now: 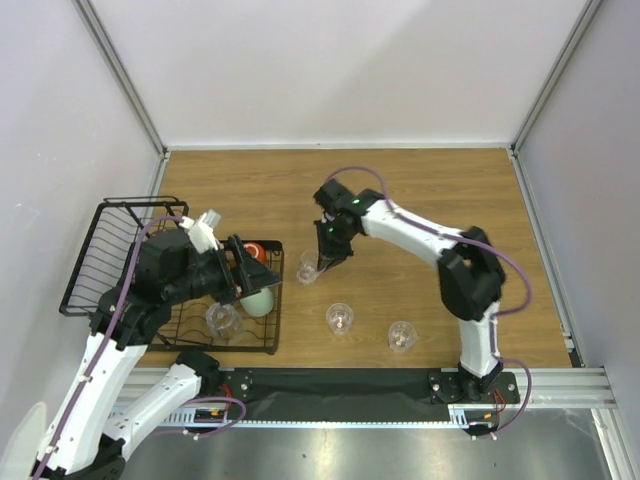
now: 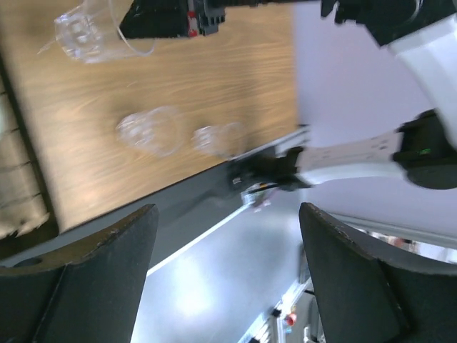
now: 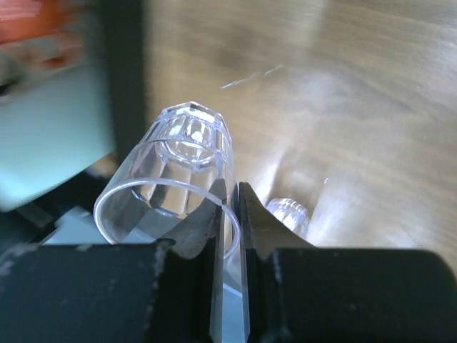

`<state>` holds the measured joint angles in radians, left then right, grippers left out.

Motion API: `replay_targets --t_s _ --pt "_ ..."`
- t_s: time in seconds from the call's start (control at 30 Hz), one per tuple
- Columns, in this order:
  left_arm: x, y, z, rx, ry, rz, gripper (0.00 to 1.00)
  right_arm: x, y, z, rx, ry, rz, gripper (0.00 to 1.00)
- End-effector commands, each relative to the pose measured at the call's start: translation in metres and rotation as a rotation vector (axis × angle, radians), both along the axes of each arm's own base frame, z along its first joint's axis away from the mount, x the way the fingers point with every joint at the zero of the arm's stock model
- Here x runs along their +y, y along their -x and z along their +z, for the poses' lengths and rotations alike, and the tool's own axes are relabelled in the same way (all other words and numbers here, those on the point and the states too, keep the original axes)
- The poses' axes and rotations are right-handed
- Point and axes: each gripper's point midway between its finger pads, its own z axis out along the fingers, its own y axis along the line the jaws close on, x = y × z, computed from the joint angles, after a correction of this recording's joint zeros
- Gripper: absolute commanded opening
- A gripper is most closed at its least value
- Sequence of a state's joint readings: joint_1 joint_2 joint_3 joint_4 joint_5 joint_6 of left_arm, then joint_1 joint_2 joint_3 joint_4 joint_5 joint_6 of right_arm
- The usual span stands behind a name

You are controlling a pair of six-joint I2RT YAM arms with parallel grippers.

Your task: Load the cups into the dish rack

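The black wire dish rack (image 1: 92, 262) sits at the left. In it lie a pale mint-green cup (image 1: 258, 301), an orange-red cup (image 1: 254, 250) and a clear tumbler (image 1: 223, 319). My right gripper (image 1: 322, 262) is shut on the wall of a clear tumbler (image 3: 175, 186), one finger inside the rim, held just right of the rack; this tumbler also shows in the top view (image 1: 308, 267). Two more clear tumblers (image 1: 340, 318) (image 1: 402, 336) stand on the table. My left gripper (image 2: 228, 279) is open and empty over the rack's right part (image 1: 245, 268).
The wooden table (image 1: 420, 200) is walled at the back and both sides. Its front edge carries a black strip and metal rail (image 1: 400, 385). The left wrist view shows the table's tumblers (image 2: 151, 131) and the right arm (image 2: 421, 43).
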<state>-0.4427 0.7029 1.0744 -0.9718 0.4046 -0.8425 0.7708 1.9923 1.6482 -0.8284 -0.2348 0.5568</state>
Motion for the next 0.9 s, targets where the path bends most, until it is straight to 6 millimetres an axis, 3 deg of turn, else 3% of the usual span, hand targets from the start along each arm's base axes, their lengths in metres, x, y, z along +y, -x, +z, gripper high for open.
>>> replay_targets --t_s 0.0,0.1,0.13,0.2,0.23,0.27,0.33,0.37,0.43,0.5,0.67,0.87 --pt "-0.024 -0.008 0.045 -0.116 0.191 -0.067 0.86 -0.006 -0.002 0.104 -0.126 -0.277 0.016 0.0" --pt "-0.027 -0.017 0.053 -0.079 0.268 0.001 0.85 -0.013 0.004 0.142 -0.161 -0.457 0.015 0.0" --pt "-0.028 -0.018 0.056 -0.071 0.296 0.017 0.85 -0.018 0.014 0.176 -0.226 -0.539 0.03 0.0" --pt "-0.032 -0.023 0.062 -0.032 0.387 0.056 0.86 -0.022 0.018 0.196 -0.28 -0.627 0.017 0.0" --pt "-0.032 -0.024 0.067 -0.027 0.424 0.07 0.86 -0.024 0.025 0.219 -0.331 -0.699 0.037 0.0" --pt "-0.032 -0.024 0.079 -0.058 0.478 0.08 0.86 -0.026 0.029 0.228 -0.344 -0.729 0.038 0.0" --pt "-0.031 -0.029 0.082 -0.01 0.556 0.138 0.86 -0.027 0.039 0.233 -0.34 -0.772 0.042 0.0" --pt "-0.029 -0.028 0.093 -0.035 0.603 0.143 0.86 -0.029 0.046 0.253 -0.396 -0.83 0.06 0.0" --pt "-0.027 -0.03 0.097 -0.005 0.661 0.178 0.84 -0.03 0.054 0.256 -0.391 -0.875 0.054 0.0" --pt "-0.025 -0.029 0.104 -0.012 0.712 0.191 0.84 -0.032 0.06 0.275 -0.447 -0.943 0.06 0.0" --pt "-0.022 -0.027 0.116 -0.053 0.788 0.204 0.84 -0.031 0.071 0.298 -0.468 -1.04 0.086 0.0" --pt "-0.032 -0.023 0.108 -0.026 0.81 0.183 0.84 -0.021 0.083 0.306 -0.458 -1.089 0.101 0.0"
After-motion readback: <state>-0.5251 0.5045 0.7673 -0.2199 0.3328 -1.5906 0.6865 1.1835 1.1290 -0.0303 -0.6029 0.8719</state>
